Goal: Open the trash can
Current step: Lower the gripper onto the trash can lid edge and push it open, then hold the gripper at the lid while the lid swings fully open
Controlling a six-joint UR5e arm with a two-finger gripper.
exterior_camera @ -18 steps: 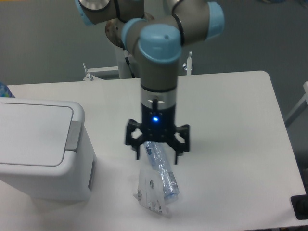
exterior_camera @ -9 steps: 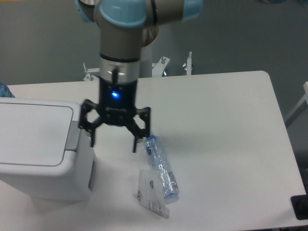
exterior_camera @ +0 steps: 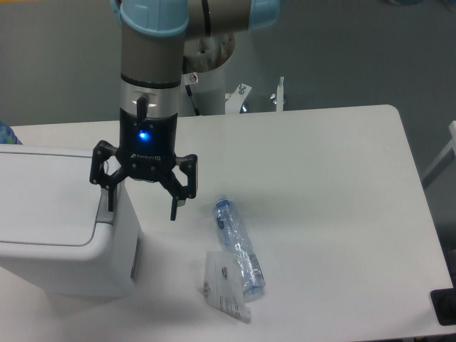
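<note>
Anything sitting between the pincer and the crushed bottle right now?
No. In the fixed camera view only bare table shows between the open pincer, at the trash can's right edge, and the crushed bottle.

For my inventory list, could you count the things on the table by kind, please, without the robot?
Bin: 1
Bottle: 1
Plastic piece: 1
Total: 3
The white, lidded bin stands at the table's left edge; the clear crushed bottle lies right of it, a plastic piece flattened out beside it.
</note>
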